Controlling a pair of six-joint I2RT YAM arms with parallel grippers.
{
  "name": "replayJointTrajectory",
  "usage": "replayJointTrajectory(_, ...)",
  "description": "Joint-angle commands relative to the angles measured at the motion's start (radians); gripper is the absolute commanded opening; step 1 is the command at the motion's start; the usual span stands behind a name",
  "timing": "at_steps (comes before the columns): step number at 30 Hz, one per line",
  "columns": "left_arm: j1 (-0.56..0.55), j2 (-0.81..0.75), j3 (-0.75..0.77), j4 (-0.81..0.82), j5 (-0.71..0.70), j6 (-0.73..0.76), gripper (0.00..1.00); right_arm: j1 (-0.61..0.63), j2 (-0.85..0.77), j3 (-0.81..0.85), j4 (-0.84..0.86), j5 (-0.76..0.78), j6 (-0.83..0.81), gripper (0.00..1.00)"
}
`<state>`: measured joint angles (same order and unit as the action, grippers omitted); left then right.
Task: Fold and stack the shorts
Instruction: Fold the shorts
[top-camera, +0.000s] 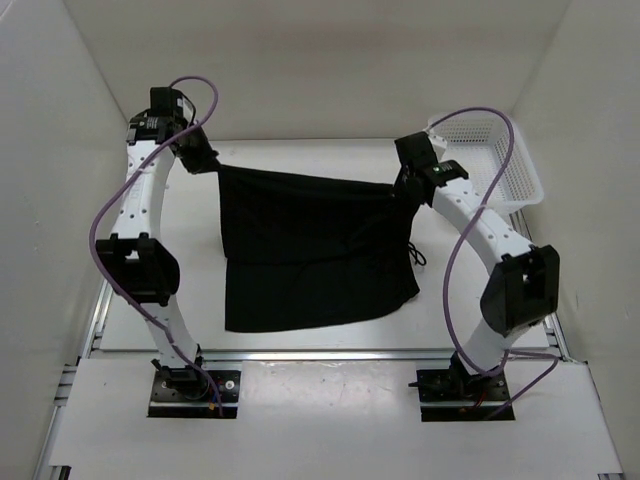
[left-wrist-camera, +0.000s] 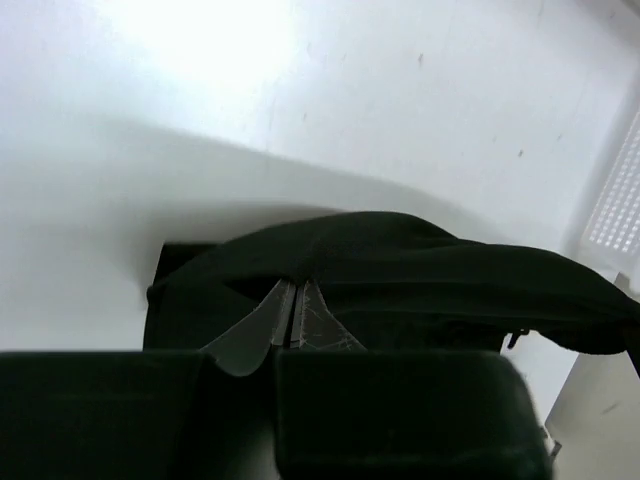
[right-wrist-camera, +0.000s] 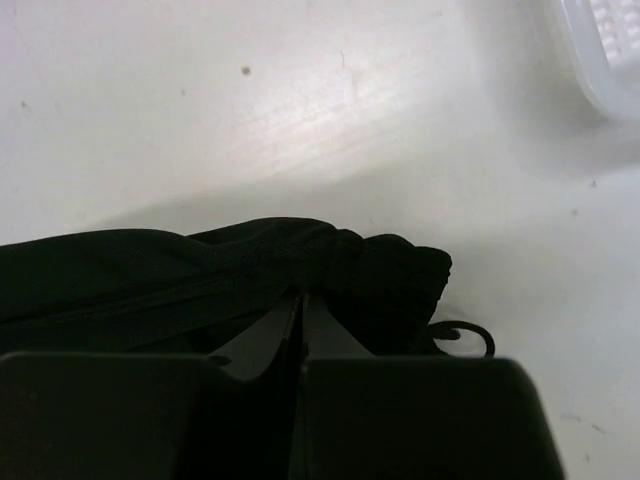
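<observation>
The black shorts (top-camera: 305, 250) hang stretched between my two grippers over the middle of the table, their lower part lying on the surface toward the near edge. My left gripper (top-camera: 205, 160) is shut on the shorts' far left corner; in the left wrist view its fingertips (left-wrist-camera: 293, 300) pinch the bunched black cloth (left-wrist-camera: 420, 270). My right gripper (top-camera: 405, 180) is shut on the far right corner; in the right wrist view its fingertips (right-wrist-camera: 300, 305) pinch the gathered cloth (right-wrist-camera: 200, 270). A black drawstring (right-wrist-camera: 465, 335) curls out on the right.
A white mesh basket (top-camera: 495, 160) stands at the far right of the table, its corner showing in the left wrist view (left-wrist-camera: 615, 200) and right wrist view (right-wrist-camera: 600, 50). White walls close in the table on three sides.
</observation>
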<state>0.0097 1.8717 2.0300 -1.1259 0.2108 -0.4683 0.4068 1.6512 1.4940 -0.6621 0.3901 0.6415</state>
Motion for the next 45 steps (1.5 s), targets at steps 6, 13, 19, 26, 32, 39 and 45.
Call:
replayJointTrajectory(6,0.022,0.202,0.268,0.014,0.013,0.043,0.10,-0.077,0.170,0.182,0.044,0.006,-0.060,0.00)
replayJointTrajectory(13,0.022,0.395,0.521,0.044,0.054,0.034,0.10,-0.108,0.237,0.227,0.053,-0.060,-0.069,0.00)
replayJointTrajectory(19,0.032,0.408,0.633,0.121,0.128,-0.015,0.10,-0.117,0.265,0.272,0.053,-0.102,-0.088,0.00)
replayJointTrajectory(26,0.041,0.219,0.397,0.132,0.153,0.016,0.10,-0.117,0.196,0.210,0.062,-0.142,-0.097,0.00)
replayJointTrajectory(32,0.021,-0.080,-0.095,0.144,0.153,0.031,0.10,-0.117,0.050,0.029,0.093,-0.151,-0.124,0.00)
replayJointTrajectory(39,0.012,-0.429,-0.607,0.164,0.119,-0.019,0.10,-0.117,-0.146,-0.225,0.093,-0.169,-0.124,0.00)
replayJointTrajectory(45,0.003,-0.712,-1.044,0.155,0.120,-0.128,0.23,-0.106,-0.356,-0.509,0.075,-0.188,-0.053,0.00)
